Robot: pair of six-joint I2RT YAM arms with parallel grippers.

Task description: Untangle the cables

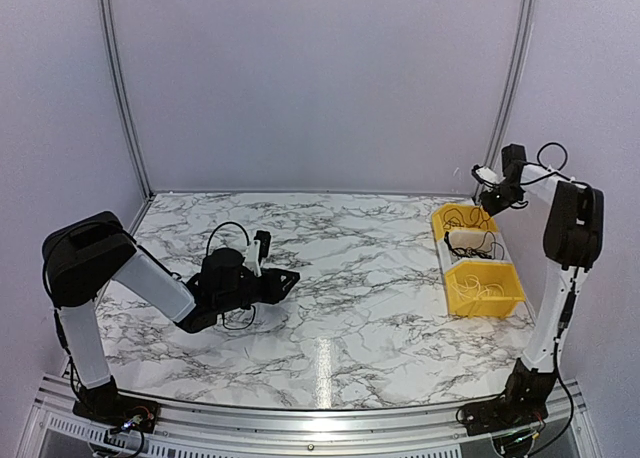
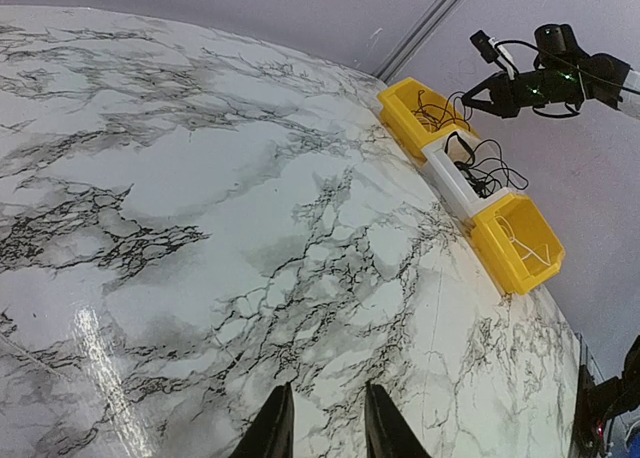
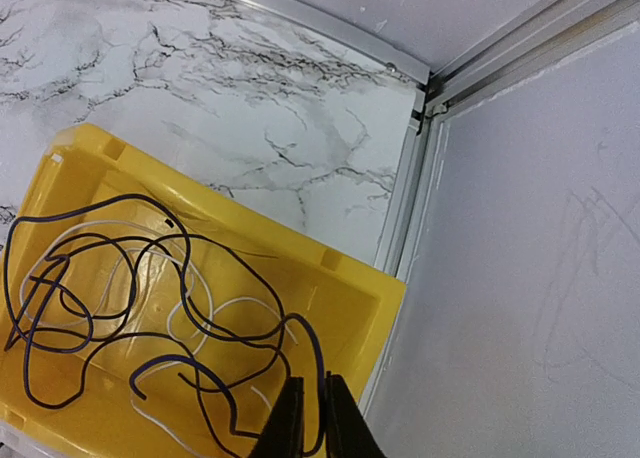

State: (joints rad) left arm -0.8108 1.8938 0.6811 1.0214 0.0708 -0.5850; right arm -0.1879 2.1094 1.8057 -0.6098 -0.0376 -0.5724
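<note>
The cables point(image 3: 150, 318), thin dark wires tangled with pale ones, lie looped in the far yellow bin point(image 3: 250, 223). My right gripper point(image 3: 310, 383) hangs over that bin's back corner, its jaws nearly together on one dark cable point(image 3: 318, 348) that arches up between them. From above, the right gripper point(image 1: 488, 200) sits over the far yellow bin point(image 1: 440, 218) at the table's right edge. My left gripper point(image 2: 325, 390) is low over bare marble, open, with nothing between its fingers; it shows at the left of the table point(image 1: 285, 281).
Three bins stand in a row at the right edge: the far yellow bin point(image 2: 405, 103), a white bin point(image 2: 450, 173) holding dark wires, and a near yellow bin point(image 2: 510, 253) holding pale wire. The back wall and metal frame point(image 3: 410, 178) stand close behind the right gripper.
</note>
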